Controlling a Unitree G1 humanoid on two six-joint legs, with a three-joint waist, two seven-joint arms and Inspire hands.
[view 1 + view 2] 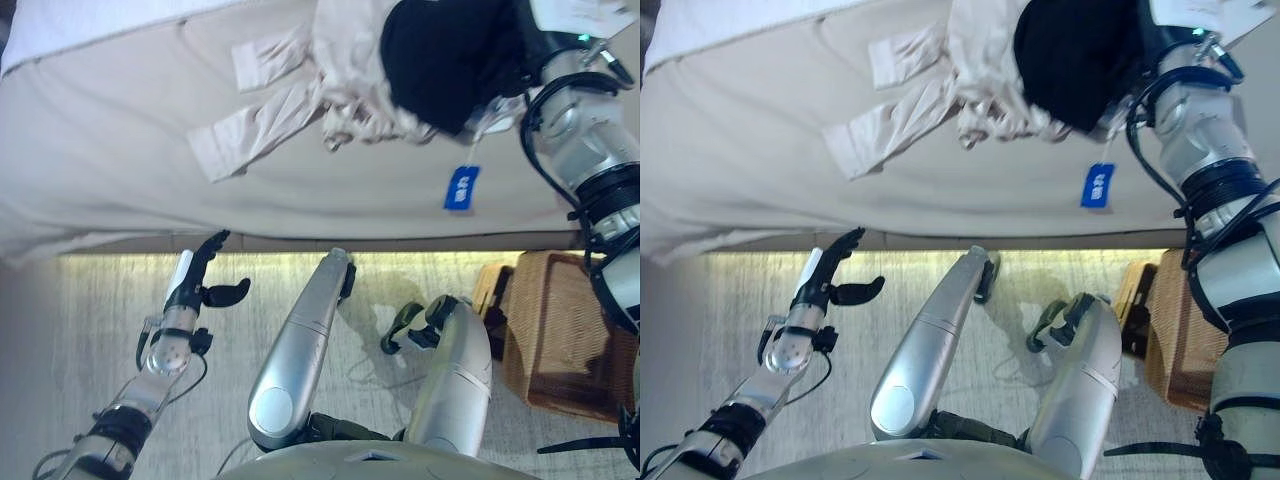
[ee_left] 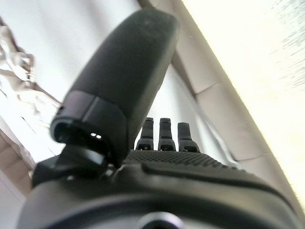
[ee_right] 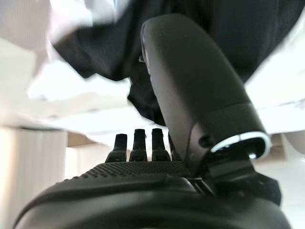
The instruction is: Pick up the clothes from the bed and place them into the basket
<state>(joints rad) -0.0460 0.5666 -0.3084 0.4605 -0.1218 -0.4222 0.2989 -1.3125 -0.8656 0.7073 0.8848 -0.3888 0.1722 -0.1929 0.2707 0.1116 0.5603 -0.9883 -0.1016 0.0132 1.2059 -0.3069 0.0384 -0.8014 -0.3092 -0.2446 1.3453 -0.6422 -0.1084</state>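
Observation:
A cream shirt (image 1: 270, 110) lies crumpled on the beige bed (image 1: 100, 160), its sleeves spread to the left. A black garment (image 1: 440, 50) lies bunched against its right side, with a blue tag (image 1: 461, 187) hanging from it on a string. My right arm comes in from the right and ends at the black garment. In the right wrist view my right hand (image 3: 190, 95) has straight fingers and a raised thumb, with the black cloth (image 3: 119, 52) just past them. My left hand (image 1: 190, 285) is open over the floor, just short of the bed's near edge.
A brown wicker basket (image 1: 560, 340) stands on the floor at the right, below the bed's edge. A white cover (image 1: 90, 25) lies at the bed's far left. Pale carpet (image 1: 60, 330) runs along the bed's front.

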